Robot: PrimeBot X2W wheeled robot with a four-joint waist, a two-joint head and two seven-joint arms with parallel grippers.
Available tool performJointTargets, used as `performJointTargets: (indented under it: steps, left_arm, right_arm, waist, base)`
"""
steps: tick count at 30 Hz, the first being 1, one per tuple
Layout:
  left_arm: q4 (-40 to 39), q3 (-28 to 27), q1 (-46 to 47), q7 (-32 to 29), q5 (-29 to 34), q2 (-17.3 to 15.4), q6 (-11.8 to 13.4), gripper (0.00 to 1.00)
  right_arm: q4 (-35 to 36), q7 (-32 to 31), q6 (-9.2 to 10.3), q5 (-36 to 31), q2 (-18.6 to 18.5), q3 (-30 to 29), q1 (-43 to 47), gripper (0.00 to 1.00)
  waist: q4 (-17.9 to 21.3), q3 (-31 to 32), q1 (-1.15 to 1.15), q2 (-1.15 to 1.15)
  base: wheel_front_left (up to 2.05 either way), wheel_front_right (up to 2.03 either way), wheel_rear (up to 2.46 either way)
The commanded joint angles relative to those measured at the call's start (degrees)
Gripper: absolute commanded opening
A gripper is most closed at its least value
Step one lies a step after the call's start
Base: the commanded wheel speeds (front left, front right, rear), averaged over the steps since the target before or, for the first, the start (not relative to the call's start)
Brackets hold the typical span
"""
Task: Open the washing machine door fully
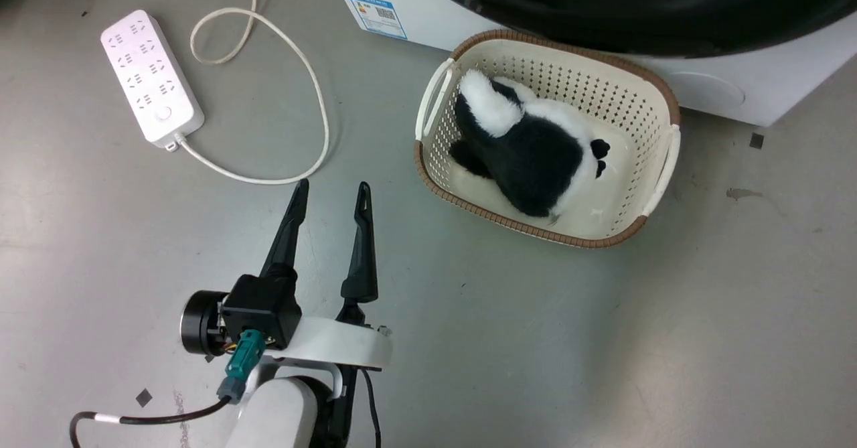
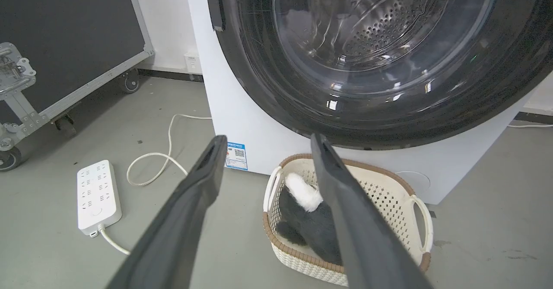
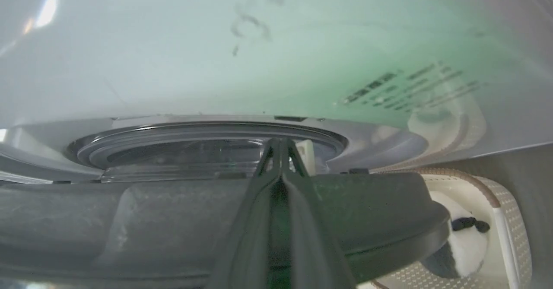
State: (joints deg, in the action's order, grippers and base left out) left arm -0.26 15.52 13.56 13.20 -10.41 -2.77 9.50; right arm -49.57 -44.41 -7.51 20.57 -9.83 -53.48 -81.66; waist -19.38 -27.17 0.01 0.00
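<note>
Washing machine point(image 2: 242, 107): white front-loader standing on the grey floor point(image 1: 535, 341), with a blue label point(image 1: 377, 14) low on its front.
Washing machine door point(image 2: 380, 64): glossy black disc with a clear glass centre. The perforated steel drum shows through the glass. In the right wrist view the door is seen edge-on, its dark rim standing slightly off the white front and the glass bowl showing in the gap. It is ajar, not swung wide.
Right end effector point(image 3: 281, 141): fingers pressed together, tips meeting, nothing seen between them. The tips reach just past the door's dark rim. Contact with the rim cannot be confirmed.
Left end effector point(image 1: 333, 185): fingers spread well apart, holding nothing, over bare floor and well apart from the door.
Basket point(image 1: 602, 90): cream, perforated, brown-trimmed, on the floor just in front of the machine, below the door.
Plush toy point(image 1: 535, 153): black and white, lying inside the basket.
Power strip point(image 1: 150, 76): white, on the floor to the left of the left end effector. Its cord point(image 1: 326, 126) curves between the strip and the basket.
Wheeled case point(image 2: 65, 34): dark with metal edging, to the left of the machine in the left wrist view.
</note>
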Motion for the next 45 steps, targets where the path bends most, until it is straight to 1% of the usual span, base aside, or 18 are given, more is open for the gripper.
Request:
performJointTargets:
  steps: [1, 6, 11, 14, 17, 21, 24, 28, 31, 35, 38, 40, 43, 45]
  left_arm:
    - [0.1, 0.2, 1.0, 0.6, -0.5, -0.1, 0.5, 1.0]
    - [0.7, 0.1, 0.7, 1.2, -0.3, -0.1, 0.6, 1.0]
    - [2.2, -0.2, -1.0, 1.8, 0.2, -0.1, 0.1, 1.0]
    - [2.8, -0.7, -2.3, 1.8, 0.7, -0.1, -0.3, 1.0]
    - [3.1, -1.4, -3.5, 1.8, 1.3, -0.1, -0.8, 1.0]
    - [3.7, -2.2, -4.8, 1.8, 1.7, -0.1, -1.4, 1.0]
    - [4.1, -2.5, -6.1, 1.8, 1.9, -0.1, -1.7, 1.0]
    - [4.5, -2.8, -7.2, 1.8, 2.2, -0.1, -2.1, 1.0]
    - [4.7, -3.0, -7.9, 1.8, 2.4, -0.1, -2.5, 1.0]
    - [4.8, -3.4, -9.2, 1.8, 2.5, -0.1, -2.6, 1.0]
    - [5.3, -3.5, -10.2, 1.8, 2.5, -0.1, -3.1, 1.0]
    - [5.6, -3.5, -10.7, 1.8, 2.5, -0.1, -3.4, 1.0]
    - [6.1, -3.4, -11.3, 1.8, 2.7, -0.1, -3.9, 1.0]
    - [6.3, -3.5, -11.7, 1.8, 2.8, -0.1, -4.0, 1.0]
  right_arm:
    - [-1.6, -1.8, 0.02, -0.1, 0.7, -1.3, -1.0, 0.0]
    - [-1.6, -5.8, 0.02, -0.2, 1.9, -4.2, 1.4, 0.0]
    - [0.3, -11.2, 0.02, 3.2, 4.8, -6.8, 6.8, 0.0]
    - [2.5, -13.6, 0.02, 4.8, 6.2, -5.5, 11.5, 0.0]
    - [4.4, -15.7, 0.02, 7.1, 6.8, -3.3, 15.6, 0.0]
    - [1.3, -17.1, 0.02, 13.3, 6.9, 1.8, 20.1, 0.0]
    - [-1.1, -16.7, 0.02, 18.5, 6.9, 6.5, 23.0, 0.0]
    - [-3.5, -15.9, 0.02, 26.0, 6.9, 14.3, 26.7, 0.0]
    - [-4.5, -15.4, 0.02, 32.9, 6.9, 21.0, 29.4, 0.0]
    - [-4.0, -14.6, 0.02, 44.1, 6.9, 31.7, 33.9, 0.0]
    - [-1.9, -13.5, 0.02, 53.1, 6.9, 41.4, 38.3, 0.0]
    - [0.8, -12.1, 0.02, 59.2, 6.9, 48.5, 41.6, 0.0]
    - [6.2, -8.6, 0.02, 67.4, 6.9, 59.2, 46.7, 0.0]
    - [9.9, -5.3, 0.02, 71.5, 6.9, 65.6, 49.6, 0.0]
  waist:
    - [-0.1, 0.4, -0.01, 0.0]
    - [0.4, 2.6, -0.01, 0.0]
    - [1.4, 7.3, -0.01, 0.0]
    - [2.1, 10.0, -0.01, 0.0]
    - [2.7, 12.2, -0.01, 0.0]
    - [3.2, 15.0, -0.01, 0.0]
    - [3.4, 16.8, -0.01, 0.0]
    - [3.5, 18.4, -0.01, 0.0]
    - [3.5, 19.4, -0.01, 0.0]
    - [3.5, 20.7, -0.01, 0.0]
    - [3.5, 21.5, -0.01, 0.0]
    - [3.6, 21.8, -0.01, 0.0]
    - [3.8, 22.3, -0.01, 0.0]
    - [3.9, 22.4, -0.01, 0.0]
  base:
    - [0.0, 0.0, 0.0]
    - [0.0, 0.0, 0.0]
    - [0.0, 0.0, 0.0]
    - [0.0, 0.0, 0.0]
    - [0.0, 0.0, 0.0]
    - [0.0, 0.0, 0.0]
    - [0.0, 0.0, 0.0]
    - [0.0, 0.0, 0.0]
    - [0.0, 0.0, 0.0]
    - [0.0, 0.0, 0.0]
    - [0.0, 0.0, 0.0]
    - [0.0, 0.0, 0.0]
    - [0.0, 0.0, 0.0]
    - [0.0, 0.0, 0.0]
